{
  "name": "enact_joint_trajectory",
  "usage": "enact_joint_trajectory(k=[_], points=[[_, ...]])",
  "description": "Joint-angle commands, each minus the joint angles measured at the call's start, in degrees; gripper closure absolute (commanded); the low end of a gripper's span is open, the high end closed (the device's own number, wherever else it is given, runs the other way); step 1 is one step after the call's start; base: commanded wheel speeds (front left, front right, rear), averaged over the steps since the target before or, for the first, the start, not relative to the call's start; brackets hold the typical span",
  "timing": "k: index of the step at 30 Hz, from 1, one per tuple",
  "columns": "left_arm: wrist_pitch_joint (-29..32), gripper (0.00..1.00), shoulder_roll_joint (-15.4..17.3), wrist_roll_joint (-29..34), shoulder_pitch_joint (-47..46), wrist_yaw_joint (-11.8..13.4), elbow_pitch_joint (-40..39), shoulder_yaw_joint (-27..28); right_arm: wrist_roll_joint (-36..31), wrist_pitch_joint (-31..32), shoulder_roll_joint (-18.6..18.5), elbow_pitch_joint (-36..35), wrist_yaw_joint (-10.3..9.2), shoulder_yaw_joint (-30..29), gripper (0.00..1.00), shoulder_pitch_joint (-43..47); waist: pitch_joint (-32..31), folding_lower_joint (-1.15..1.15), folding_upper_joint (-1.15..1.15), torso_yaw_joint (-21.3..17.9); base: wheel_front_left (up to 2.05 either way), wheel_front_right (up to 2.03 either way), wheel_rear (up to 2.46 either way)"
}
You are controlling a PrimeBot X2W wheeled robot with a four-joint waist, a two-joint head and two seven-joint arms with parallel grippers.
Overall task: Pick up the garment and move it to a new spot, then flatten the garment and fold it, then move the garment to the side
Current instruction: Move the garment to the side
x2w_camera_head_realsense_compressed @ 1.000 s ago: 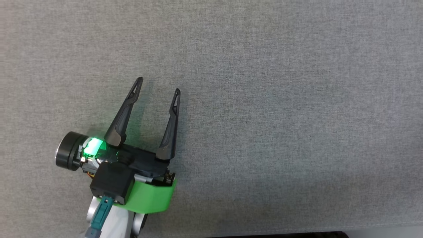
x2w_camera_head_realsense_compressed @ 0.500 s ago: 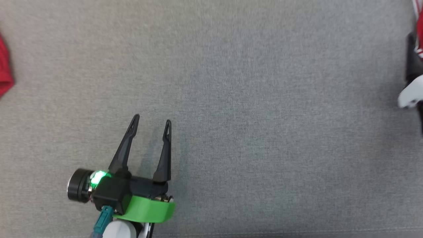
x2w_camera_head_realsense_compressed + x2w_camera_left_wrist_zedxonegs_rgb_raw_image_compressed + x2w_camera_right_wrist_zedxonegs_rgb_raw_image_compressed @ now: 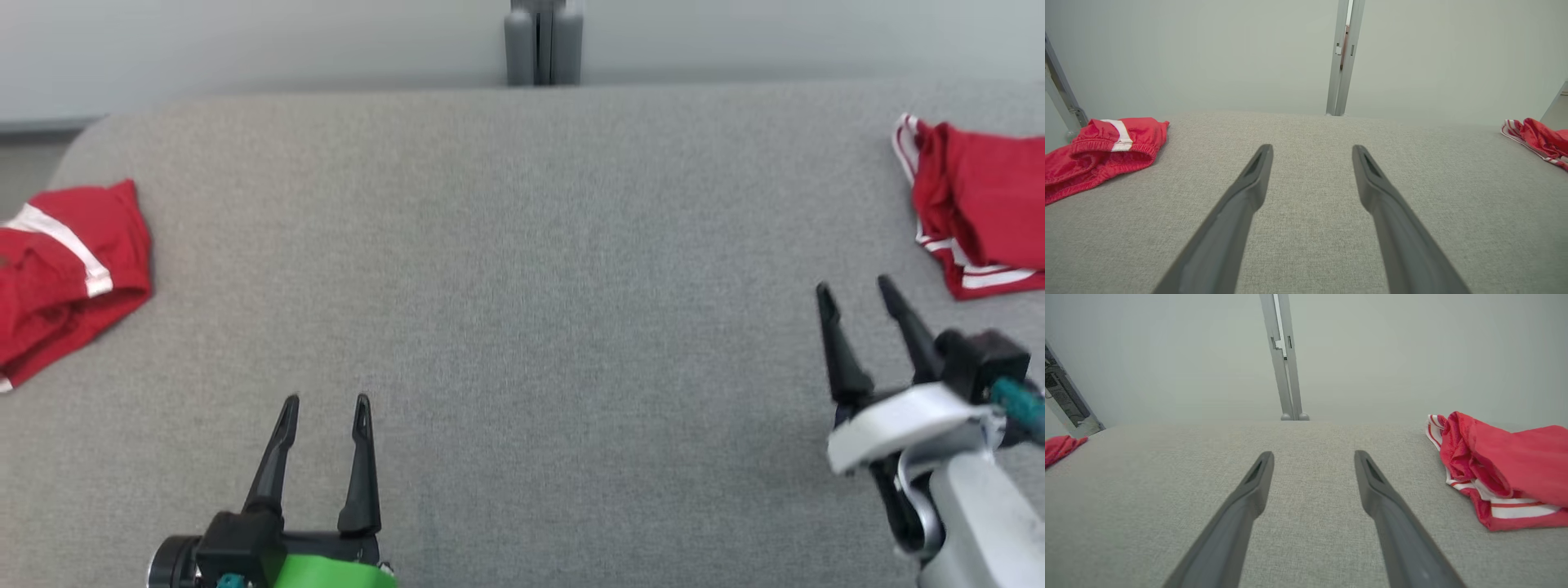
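Garment (image 3: 980, 196) at the desk's (image 3: 522, 286) right end lies just ahead-right of our right hand (image 3: 855, 287), far from our left hand (image 3: 326, 400); both parted, empty.

There are two crumpled red garments with white stripes (image 3: 69, 261) (image 3: 984, 196) and one grey fabric-covered table (image 3: 522, 245). Also one grey metal post (image 3: 543, 41) and two dark long-fingered grippers (image 3: 326, 400) (image 3: 855, 287).

Bright, even light washes the grey table (image 3: 522, 245), leaving almost no shadow; the head view is slightly soft, the right gripper blurred by its motion.
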Motion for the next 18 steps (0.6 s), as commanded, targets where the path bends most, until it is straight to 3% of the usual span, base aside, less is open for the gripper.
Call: enact_joint_trajectory(k=[1,9,18], points=[[0.0,0.00,0.0,-0.5,1.5,0.4,-0.3,0.4,-0.6,-0.1,0.6,-1.8,-0.06,-0.4,0.00,2.6,-7.6,0.00,0.00,-0.5,0.00,0.00,0.00],[0.0,0.00,0.0,-1.7,5.4,-0.3,-2.1,1.7,-2.8,-0.1,4.8,-13.9,-0.05,-2.0,0.00,13.3,-10.3,0.00,0.00,-1.0,0.00,0.00,0.00],[0.0,0.00,0.0,-2.2,7.7,-1.5,-3.3,3.0,-3.7,-0.1,7.1,-16.4,-0.05,-1.8,0.00,20.6,-12.6,0.00,0.00,-0.7,0.00,0.00,0.00]])
